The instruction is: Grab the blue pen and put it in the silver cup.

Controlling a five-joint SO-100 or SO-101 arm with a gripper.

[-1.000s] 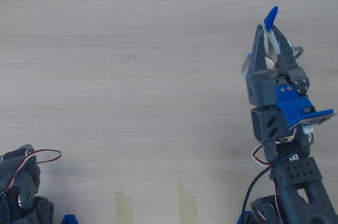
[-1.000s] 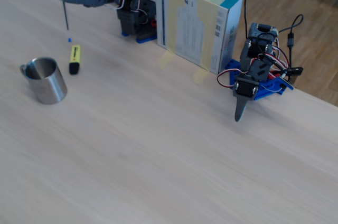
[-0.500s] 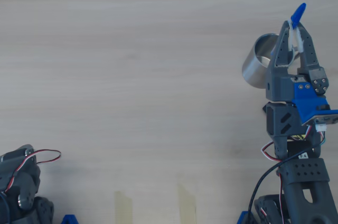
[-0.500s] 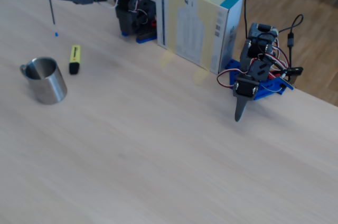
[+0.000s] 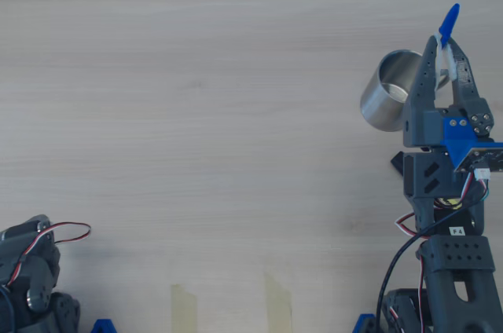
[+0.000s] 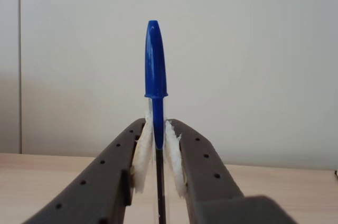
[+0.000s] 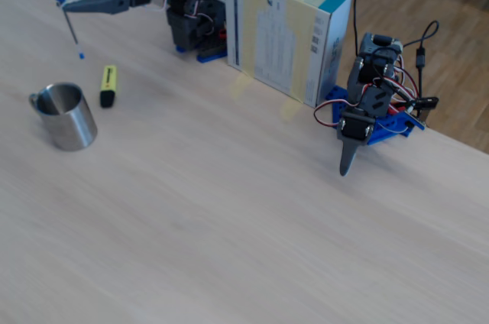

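My gripper point(image 5: 446, 44) point(image 6: 158, 145) point(image 7: 67, 8) is shut on the blue pen point(image 5: 448, 23) point(image 6: 155, 92) point(image 7: 69, 22), held high above the table. The pen hangs nearly upright, blue cap up and small blue end plug down, tilted slightly in the fixed view. White padding on the fingers presses the barrel just under the cap in the wrist view. The silver cup point(image 5: 387, 100) point(image 7: 64, 115) stands upright on the table with its handle pointing right in the overhead view. In the overhead view the gripper tip lies over the cup's right rim; in the fixed view the pen hangs above and behind the cup.
A yellow highlighter point(image 7: 108, 85) with a black cap lies beside the cup. A white and teal box point(image 7: 286, 30) stands behind the table's middle. A second small arm point(image 7: 367, 110) point(image 5: 31, 278) sits folded at the table edge. Tape strips point(image 5: 184, 307) mark the near edge.
The gripper has carried the pen sideways: rightward in the overhead view, so the cup's opening is uncovered, and leftward in the fixed view. The pen now tilts a little. The cup stayed put.
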